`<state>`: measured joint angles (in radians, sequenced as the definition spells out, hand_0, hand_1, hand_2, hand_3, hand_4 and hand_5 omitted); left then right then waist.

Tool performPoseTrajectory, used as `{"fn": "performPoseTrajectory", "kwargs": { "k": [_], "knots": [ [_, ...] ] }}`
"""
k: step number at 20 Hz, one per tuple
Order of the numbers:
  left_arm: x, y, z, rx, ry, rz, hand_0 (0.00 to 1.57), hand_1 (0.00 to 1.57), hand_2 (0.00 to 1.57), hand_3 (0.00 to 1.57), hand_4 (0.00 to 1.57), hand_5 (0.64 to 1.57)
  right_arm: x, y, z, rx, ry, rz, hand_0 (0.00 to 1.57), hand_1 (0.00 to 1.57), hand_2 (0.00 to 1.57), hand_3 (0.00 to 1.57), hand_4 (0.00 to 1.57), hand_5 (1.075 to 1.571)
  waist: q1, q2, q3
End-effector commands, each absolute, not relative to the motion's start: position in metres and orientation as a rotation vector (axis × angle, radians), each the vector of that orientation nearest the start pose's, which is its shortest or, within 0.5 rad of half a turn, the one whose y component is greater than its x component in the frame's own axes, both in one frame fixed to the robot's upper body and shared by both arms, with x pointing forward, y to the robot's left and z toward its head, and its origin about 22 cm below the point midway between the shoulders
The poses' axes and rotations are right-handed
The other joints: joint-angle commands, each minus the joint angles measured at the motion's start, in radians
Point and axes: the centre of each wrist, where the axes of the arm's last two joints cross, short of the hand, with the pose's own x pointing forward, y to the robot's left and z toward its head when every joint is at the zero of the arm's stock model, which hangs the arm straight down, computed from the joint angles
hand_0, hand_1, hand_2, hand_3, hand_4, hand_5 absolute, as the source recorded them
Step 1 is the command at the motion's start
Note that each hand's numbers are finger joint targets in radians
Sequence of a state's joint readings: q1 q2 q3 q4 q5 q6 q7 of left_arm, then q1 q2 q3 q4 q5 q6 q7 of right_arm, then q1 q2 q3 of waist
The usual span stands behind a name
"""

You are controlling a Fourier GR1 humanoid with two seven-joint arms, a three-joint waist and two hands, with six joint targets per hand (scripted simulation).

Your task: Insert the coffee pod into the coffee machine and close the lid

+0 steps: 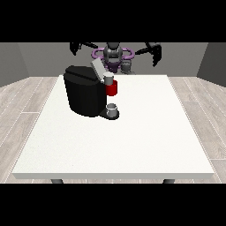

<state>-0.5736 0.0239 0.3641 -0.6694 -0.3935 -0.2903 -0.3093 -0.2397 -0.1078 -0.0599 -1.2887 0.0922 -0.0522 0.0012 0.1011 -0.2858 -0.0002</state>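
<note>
Nearest me on the white worktop [132,150], I see the black coffee machine [86,95], lid [98,68] raised. Both raised robot hands [76,47] [155,52]: I cannot tell finger state.

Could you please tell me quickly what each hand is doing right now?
Hand at the view's left: raised above the table, holding nothing; fingers cannot be told.
Hand at the view's right: raised above the table, holding nothing; fingers cannot be told.

Even, bright light falls from above on the white tabletop [132,145] (no glare), with only a faint soft shadow beside the black coffee machine [84,95]
</note>
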Motion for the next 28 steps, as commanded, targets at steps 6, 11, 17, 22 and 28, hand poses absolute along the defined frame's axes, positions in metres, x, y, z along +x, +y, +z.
{"fn": "performPoseTrajectory", "kwargs": {
  "k": [6, 11, 17, 22, 28],
  "knots": [
    [0.342, 0.226, -0.042, -0.157, -1.472, -0.331, 0.0, 0.0, 0.0, 0.0, 0.41, 1.571, 0.325, -0.27, 0.024, -0.211, -1.541, 0.096, 0.0, 0.0, 0.0, 0.0, 0.0, 1.571, 0.088, 0.053, 0.0006],
    [0.332, 0.225, -0.041, -0.199, -1.534, -0.354, 0.0, 0.0, 0.0, 0.0, 0.39, 1.571, 0.349, -0.294, 0.053, -0.149, -1.523, -0.003, 0.0, 0.0, 0.0, 0.0, 0.0, 1.571, 0.132, 0.105, 0.0006],
    [0.341, 0.232, -0.002, -0.171, -1.574, -0.374, 0.0, 0.0, 0.0, 0.0, 0.36, 1.571, 0.352, -0.317, 0.043, -0.133, -1.487, -0.068, 0.0, 0.0, 0.0, 0.0, 0.18, 1.571, 0.15, 0.181, 0.0009],
    [0.317, 0.226, -0.01, -0.13, -1.588, -0.263, 0.0, 0.0, 0.0, 0.0, 0.26, 1.571, 0.367, -0.262, 0.05, -0.067, -1.481, 0.047, 0.0, 0.0, 0.0, 0.0, 0.0, 1.571, 0.074, 0.19, 0.0003],
    [0.32, 0.245, 0.025, -0.12, -1.674, -0.298, 0.0, 0.0, 0.0, 0.0, 0.34, 1.571, 0.385, -0.276, 0.072, -0.052, -1.56, 0.066, 0.0, 0.0, 0.0, 0.0, 0.0, 1.571, 0.099, 0.283, 0.0004]
  ]
}}
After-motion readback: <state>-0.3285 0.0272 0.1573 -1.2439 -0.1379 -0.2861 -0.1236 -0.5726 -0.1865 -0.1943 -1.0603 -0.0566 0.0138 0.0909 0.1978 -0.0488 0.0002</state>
